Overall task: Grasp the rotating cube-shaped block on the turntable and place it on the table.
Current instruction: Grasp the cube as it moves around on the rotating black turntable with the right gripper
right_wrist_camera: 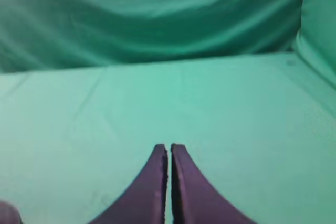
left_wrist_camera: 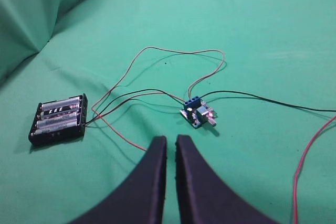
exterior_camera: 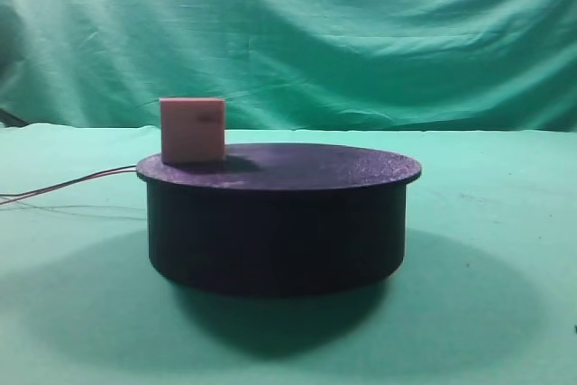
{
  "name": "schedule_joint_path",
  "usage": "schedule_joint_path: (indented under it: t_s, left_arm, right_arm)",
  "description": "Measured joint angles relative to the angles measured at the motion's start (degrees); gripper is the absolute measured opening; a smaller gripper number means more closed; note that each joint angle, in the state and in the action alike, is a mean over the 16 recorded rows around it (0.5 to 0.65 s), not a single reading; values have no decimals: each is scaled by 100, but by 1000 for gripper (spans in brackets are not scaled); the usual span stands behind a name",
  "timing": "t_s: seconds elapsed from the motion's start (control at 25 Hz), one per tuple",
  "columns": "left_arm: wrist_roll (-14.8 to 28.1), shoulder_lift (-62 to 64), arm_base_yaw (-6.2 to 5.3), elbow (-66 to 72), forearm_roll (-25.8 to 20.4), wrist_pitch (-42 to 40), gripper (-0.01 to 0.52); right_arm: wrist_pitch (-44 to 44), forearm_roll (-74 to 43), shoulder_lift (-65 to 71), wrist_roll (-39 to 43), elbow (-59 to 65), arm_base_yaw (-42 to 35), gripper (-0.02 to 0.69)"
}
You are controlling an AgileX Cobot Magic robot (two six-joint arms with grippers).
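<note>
The pale-pink cube-shaped block [exterior_camera: 192, 129] stands on the left rim of the black turntable [exterior_camera: 279, 223], a dark mark on its front face. The turntable sits mid-table on the green cloth table [exterior_camera: 487, 313]. Neither gripper shows in the exterior high view. My left gripper [left_wrist_camera: 171, 140] is shut and empty, hovering over the cloth near the wiring. My right gripper [right_wrist_camera: 169, 148] is shut and empty over bare green cloth. The block is out of both wrist views, but the turntable's edge shows in the right one.
Thin red and black wires [exterior_camera: 72, 185] run left from the turntable. In the left wrist view a black battery holder [left_wrist_camera: 59, 119] and a small circuit board [left_wrist_camera: 197, 114] lie on the cloth, joined by red and black wires [left_wrist_camera: 157, 56]. Green backdrop [exterior_camera: 288, 33] hangs behind.
</note>
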Motion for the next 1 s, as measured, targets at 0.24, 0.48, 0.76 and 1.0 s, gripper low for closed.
schedule_joint_path:
  t_s: [0.24, 0.48, 0.76, 1.0]
  left_arm:
    - [0, 0, 0, 0, 0, 0, 0]
    - [0, 0, 0, 0, 0, 0, 0]
    - [0, 0, 0, 0, 0, 0, 0]
    - [0, 0, 0, 0, 0, 0, 0]
  right_arm:
    - [732, 860, 1302, -1161, -538, 411, 0]
    - [1002, 1669, 2674, -2397, -1037, 1445, 0]
    - [927, 2099, 4267, -2888, -1735, 2826, 82]
    - [887, 2220, 5289, -2899, -2340, 3389, 313]
